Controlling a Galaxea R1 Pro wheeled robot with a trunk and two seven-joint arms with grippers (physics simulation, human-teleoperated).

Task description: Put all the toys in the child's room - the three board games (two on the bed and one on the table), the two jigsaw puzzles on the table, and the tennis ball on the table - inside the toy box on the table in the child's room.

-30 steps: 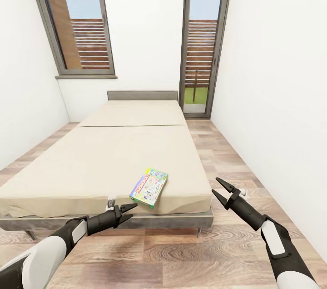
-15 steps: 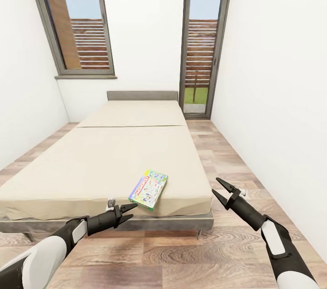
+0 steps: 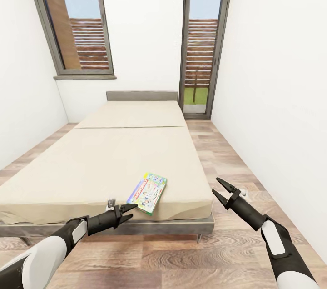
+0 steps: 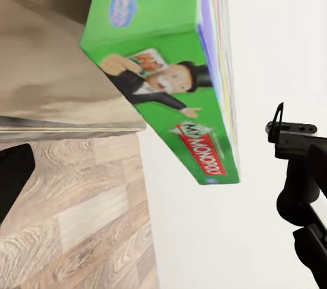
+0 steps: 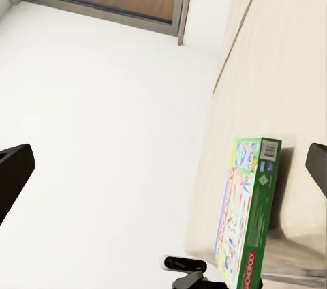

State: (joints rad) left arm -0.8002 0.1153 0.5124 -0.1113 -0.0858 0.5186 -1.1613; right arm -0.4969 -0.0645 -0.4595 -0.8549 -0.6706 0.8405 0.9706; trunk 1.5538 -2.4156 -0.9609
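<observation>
One board game (image 3: 147, 192), pale blue-white on top with a red band and a green edge, lies flat on the bed (image 3: 91, 161) near its front right corner. The left wrist view shows its green Monopoly edge (image 4: 170, 78) sticking slightly past the mattress. My left gripper (image 3: 127, 211) is open and hovers just in front of the bed's near edge, a little left of the game. My right gripper (image 3: 221, 190) is open over the floor, right of the bed's corner. In the right wrist view the game (image 5: 248, 207) is ahead of the open fingers. Table, toy box, jigsaw puzzles and tennis ball are out of view.
White walls close in the child's room on both sides. A grey headboard (image 3: 142, 95) and tall grey-framed windows (image 3: 200, 39) stand at the far end. A strip of wood-plank floor (image 3: 227, 157) runs between the bed and the right wall.
The whole view has shifted slightly: bed and game sit a little lower in the picture, so the camera has come closer. Both grippers stay open in the same pose.
</observation>
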